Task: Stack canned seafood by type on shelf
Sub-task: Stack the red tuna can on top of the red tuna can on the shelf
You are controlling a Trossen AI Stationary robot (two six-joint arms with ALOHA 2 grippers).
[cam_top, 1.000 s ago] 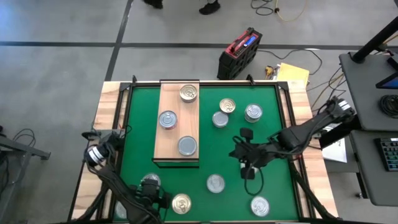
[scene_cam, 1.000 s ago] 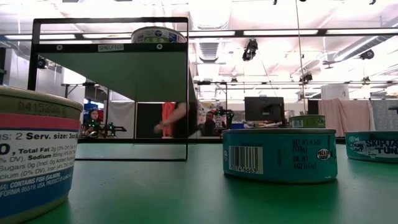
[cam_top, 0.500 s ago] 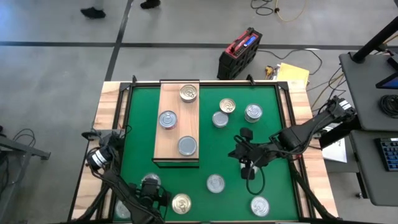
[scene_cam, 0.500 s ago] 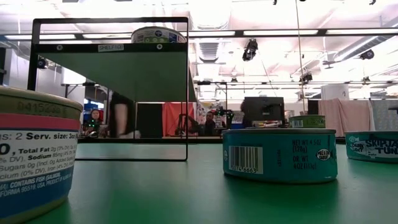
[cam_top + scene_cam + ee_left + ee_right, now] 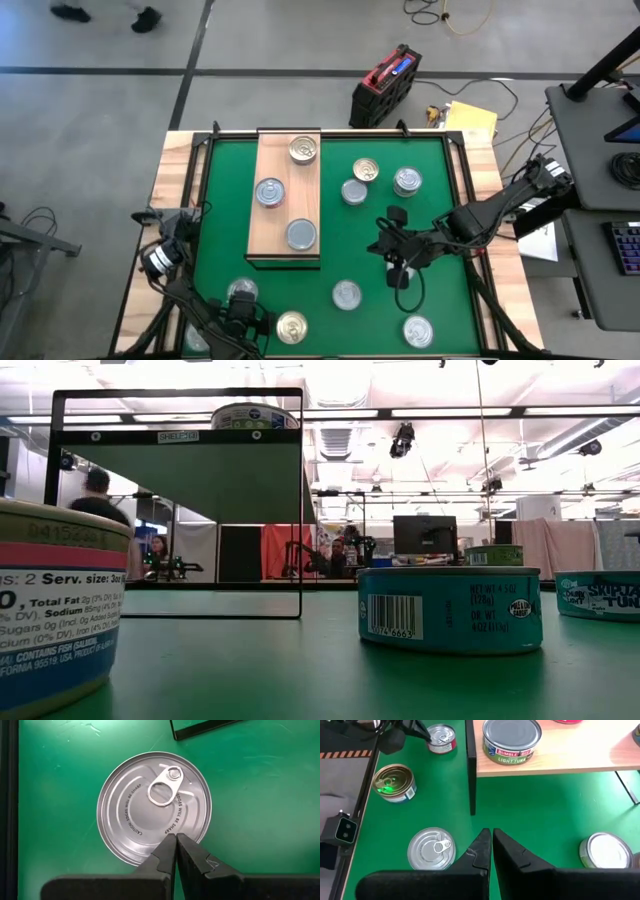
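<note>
Three tins sit on the shelf (image 5: 288, 195), the rest scattered over the green mat (image 5: 350, 240). The left gripper (image 5: 175, 837) hangs right above a silver-lidded tin (image 5: 154, 807) near the front left corner, fingers pinched shut, empty. The right gripper (image 5: 492, 832) hovers mid-mat, also closed on nothing.

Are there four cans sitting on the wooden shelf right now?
No. The high view shows only three cans on the shelf; the other cans lie on the green mat.
</note>
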